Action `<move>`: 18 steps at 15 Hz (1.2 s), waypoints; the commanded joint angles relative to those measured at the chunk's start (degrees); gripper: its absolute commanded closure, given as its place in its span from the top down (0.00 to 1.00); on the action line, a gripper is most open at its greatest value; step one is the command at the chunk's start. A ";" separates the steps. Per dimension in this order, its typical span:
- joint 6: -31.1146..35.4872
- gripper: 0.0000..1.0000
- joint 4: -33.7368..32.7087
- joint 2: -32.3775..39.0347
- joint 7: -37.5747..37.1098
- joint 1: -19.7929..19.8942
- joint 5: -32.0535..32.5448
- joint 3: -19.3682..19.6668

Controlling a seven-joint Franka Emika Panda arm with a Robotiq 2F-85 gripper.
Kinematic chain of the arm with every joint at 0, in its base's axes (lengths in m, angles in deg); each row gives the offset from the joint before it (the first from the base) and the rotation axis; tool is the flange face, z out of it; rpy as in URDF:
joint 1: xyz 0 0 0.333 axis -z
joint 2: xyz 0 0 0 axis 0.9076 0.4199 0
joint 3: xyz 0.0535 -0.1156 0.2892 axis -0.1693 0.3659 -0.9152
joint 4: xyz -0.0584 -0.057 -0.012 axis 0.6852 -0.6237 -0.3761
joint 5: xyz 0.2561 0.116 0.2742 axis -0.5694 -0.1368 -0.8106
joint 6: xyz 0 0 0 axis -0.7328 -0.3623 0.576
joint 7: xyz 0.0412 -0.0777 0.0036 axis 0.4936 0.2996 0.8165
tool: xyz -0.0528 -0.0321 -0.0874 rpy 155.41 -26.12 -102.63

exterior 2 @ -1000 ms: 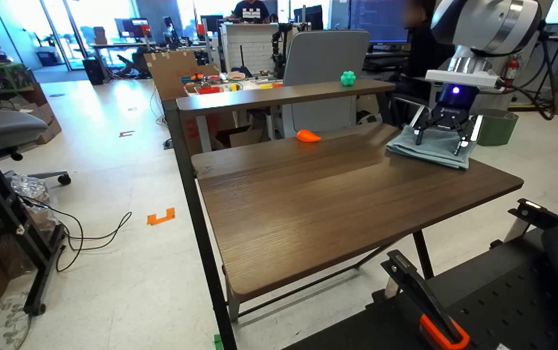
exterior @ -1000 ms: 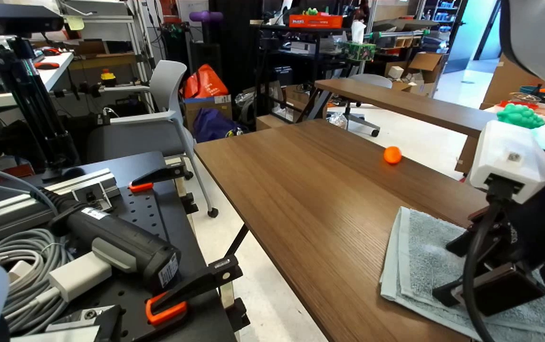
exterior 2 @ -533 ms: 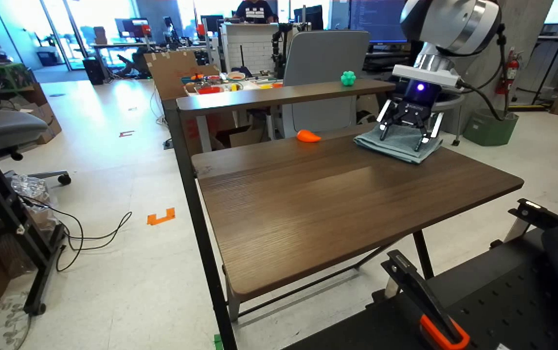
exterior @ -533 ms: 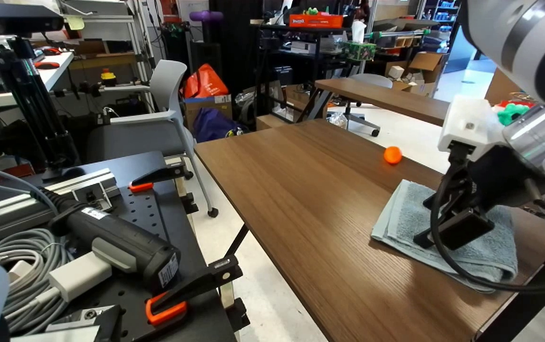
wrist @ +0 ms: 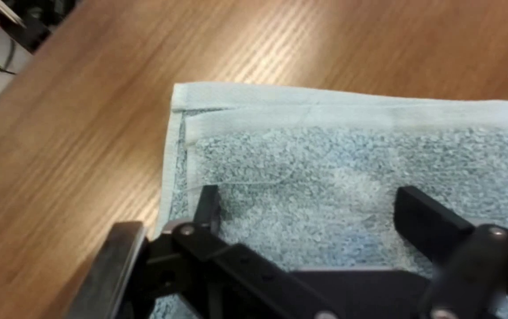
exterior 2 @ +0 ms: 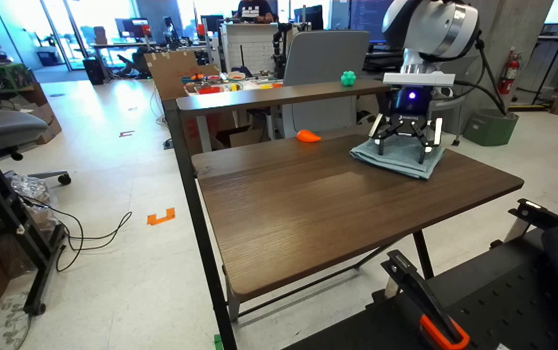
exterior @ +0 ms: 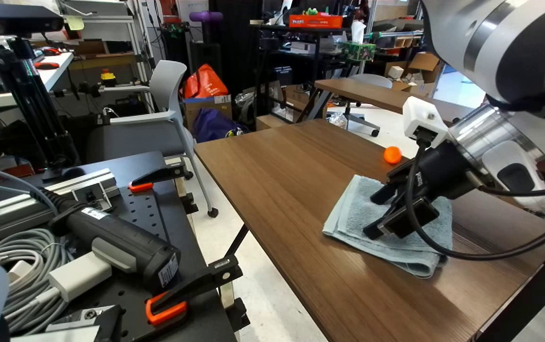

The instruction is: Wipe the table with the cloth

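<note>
In an exterior view, the wood-grain table (exterior 2: 288,204) stretches across the frame from left of centre, and at upper middle we see an orange teardrop-shaped object (exterior 2: 308,136) near the table's far edge. Right of centre, the folded terry towel (exterior 2: 396,161) lies flat on the table, under the Robotiq gripper (exterior 2: 401,155); its fingers (wrist: 207,208) stand wide apart, the tips seeming to press the fabric without pinching it. We judge the wiping is in hand. Next, we want even downward pressure and a sweep toward the frame's lower left, clear of that object.
</note>
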 commanded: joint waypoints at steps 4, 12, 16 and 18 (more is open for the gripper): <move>-5.61 1.00 5.77 -1.10 2.10 -5.14 10.11 4.14; -4.79 1.00 2.44 1.75 -6.36 -0.71 9.99 12.70; 1.56 1.00 6.23 0.75 -5.12 -1.58 10.71 13.10; 4.14 1.00 8.77 -0.49 -3.68 -3.28 11.57 12.55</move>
